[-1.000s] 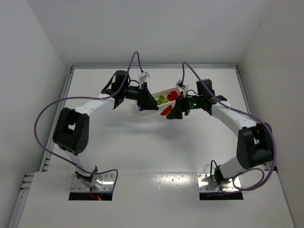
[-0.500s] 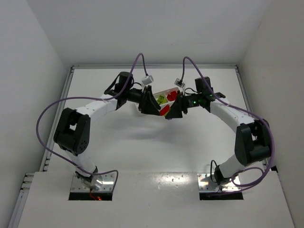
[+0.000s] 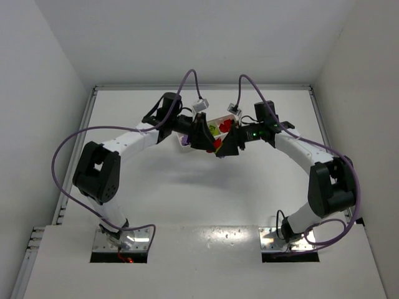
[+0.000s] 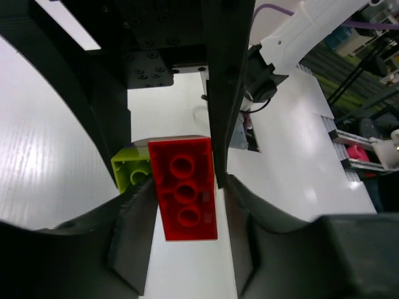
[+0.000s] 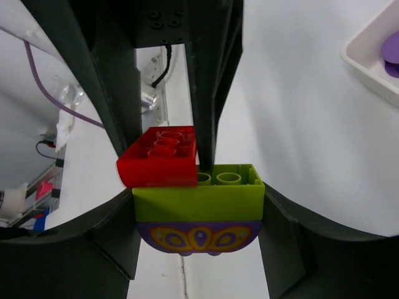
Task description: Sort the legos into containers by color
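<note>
My right gripper (image 5: 198,205) is shut on a stack of legos: a yellow-green brick (image 5: 198,200) with a purple curved piece (image 5: 198,240) under it and a red brick (image 5: 159,163) on top. My left gripper (image 4: 187,193) reaches in from the other side, its fingers (image 4: 134,230) close against the red brick (image 4: 186,190); the yellow-green brick (image 4: 129,169) shows behind it. In the top view the left gripper (image 3: 206,138) and the right gripper (image 3: 223,143) meet tip to tip just in front of the white tray (image 3: 215,119), which they largely hide.
A corner of the tray (image 5: 374,59) with a purple piece (image 5: 393,51) in it shows at the upper right of the right wrist view. Yellow-green (image 3: 214,129) and red pieces lie in the tray. White walls enclose the table.
My left arm has swung right, bringing its gripper against the right gripper's stack. The right gripper has shifted slightly left towards it.
</note>
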Tool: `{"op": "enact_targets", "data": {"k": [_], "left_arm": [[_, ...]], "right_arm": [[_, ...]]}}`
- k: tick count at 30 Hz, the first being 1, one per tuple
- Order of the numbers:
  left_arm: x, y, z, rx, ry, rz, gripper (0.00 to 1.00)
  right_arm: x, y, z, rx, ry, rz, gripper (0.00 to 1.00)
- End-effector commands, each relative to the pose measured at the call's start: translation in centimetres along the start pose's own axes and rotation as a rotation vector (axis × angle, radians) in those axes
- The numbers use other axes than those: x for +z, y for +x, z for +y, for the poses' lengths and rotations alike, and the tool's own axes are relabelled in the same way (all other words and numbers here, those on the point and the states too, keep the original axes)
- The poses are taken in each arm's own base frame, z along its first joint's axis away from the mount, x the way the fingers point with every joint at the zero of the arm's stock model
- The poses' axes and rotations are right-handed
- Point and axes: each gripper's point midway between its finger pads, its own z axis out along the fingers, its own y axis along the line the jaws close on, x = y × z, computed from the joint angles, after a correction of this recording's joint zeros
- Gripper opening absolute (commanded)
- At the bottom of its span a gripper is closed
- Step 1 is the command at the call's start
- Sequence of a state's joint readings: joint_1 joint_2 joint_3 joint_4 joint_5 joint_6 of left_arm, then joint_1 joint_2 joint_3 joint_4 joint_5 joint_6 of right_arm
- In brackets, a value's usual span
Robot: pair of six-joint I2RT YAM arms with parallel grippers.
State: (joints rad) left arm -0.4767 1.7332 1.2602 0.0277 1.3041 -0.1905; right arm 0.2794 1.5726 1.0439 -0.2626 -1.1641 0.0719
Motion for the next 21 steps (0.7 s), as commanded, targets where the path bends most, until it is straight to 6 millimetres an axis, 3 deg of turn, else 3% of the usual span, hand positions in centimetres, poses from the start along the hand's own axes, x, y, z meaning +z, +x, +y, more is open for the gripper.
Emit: {"op": "enact_targets", "data": {"k": [1,3,6,10,16,20,21], "left_arm": [[1.1,-1.3,-1.3,0.080,0.077,0.005,0.42],[1.4,-1.3,-1.4,0.072,0.075,0.008,0.28],[1.4,-1.2,-1.2,0.063,0.062,0.009,0.14],[1.5,-1.4,-0.3,0.072,0.012,0.002,0.11],[-0.1,-3.8,2.3,0.066,-0.069,-0.073,0.11],[-0.3,-5.9,6.6,0.055,-0.192,-0.133,0.11],[-0.3,-6.4,8.7,0.051,-0.249,-0.120,0.09]], "right_arm": [[0.2,-1.7,0.7,-0.099,-0.050,-0.027,0.00],[0.2,-1.8,0.7,-0.121,-0.049,-0.026,0.00],[0.1,-0.6,0.5,-0.130,-0.044,0.005,0.00],[-1.2,1.2,0.3,-0.141,-0.019,0.033,0.00],[-3.1,6.1,1.0,-0.086,0.025,0.104,0.00],[-4.8,7.9,0.6,-0.038,0.089,0.091,0.00],[-5.1,8.3,0.4,-0.025,0.107,0.097,0.00]]}}
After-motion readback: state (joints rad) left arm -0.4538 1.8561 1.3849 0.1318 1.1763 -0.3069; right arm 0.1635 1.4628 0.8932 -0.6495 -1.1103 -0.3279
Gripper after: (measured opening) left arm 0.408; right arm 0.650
